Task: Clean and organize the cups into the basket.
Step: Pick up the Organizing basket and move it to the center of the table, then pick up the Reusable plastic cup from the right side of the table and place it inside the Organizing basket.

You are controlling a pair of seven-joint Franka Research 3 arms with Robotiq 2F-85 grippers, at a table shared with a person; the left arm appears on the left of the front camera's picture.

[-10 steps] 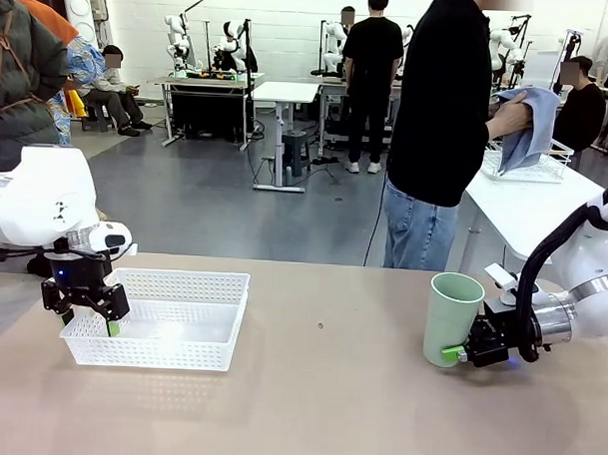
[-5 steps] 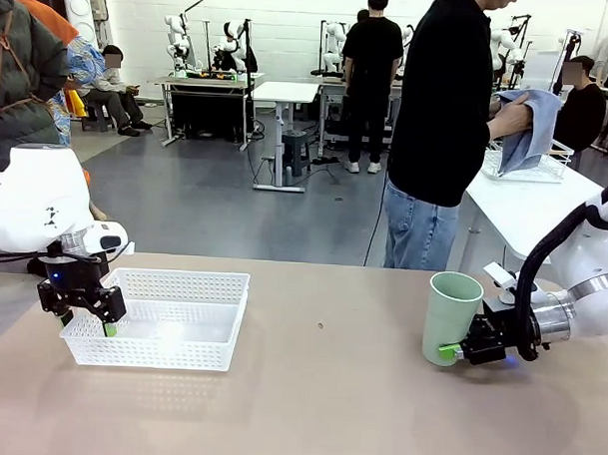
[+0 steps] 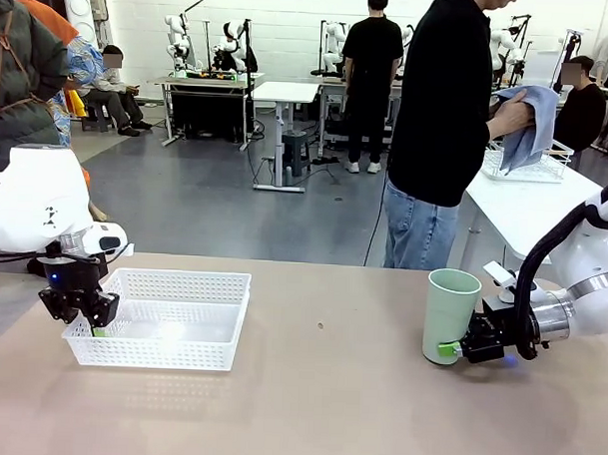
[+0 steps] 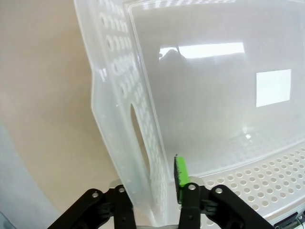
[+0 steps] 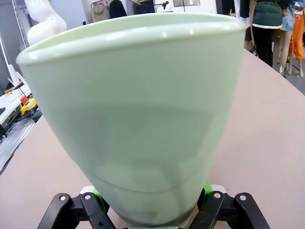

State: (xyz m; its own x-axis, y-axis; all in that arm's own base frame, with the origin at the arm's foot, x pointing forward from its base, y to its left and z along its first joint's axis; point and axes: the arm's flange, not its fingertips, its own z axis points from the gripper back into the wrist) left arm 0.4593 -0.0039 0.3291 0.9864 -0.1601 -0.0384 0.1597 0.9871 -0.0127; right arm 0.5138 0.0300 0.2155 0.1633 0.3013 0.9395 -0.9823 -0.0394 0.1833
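Now your left end effector [image 3: 86,323] was clamped shut on the left end wall of the white basket [image 3: 170,353], with one finger outside and the green pad inside. A second earlier its jaws stood open over that rim. Your right end effector [image 3: 458,350] had likewise closed on the lower part of the pale mint cup [image 3: 451,305], which stood upright on the tan desk [image 3: 318,408], well apart from the basket. The basket was shallow perforated plastic with a flared rim; the cup was smooth, matte and tapered.

Front camera across table [image 3: 318,408]; wrist cameras close on basket [image 4: 114,95], cup [image 5: 138,119]
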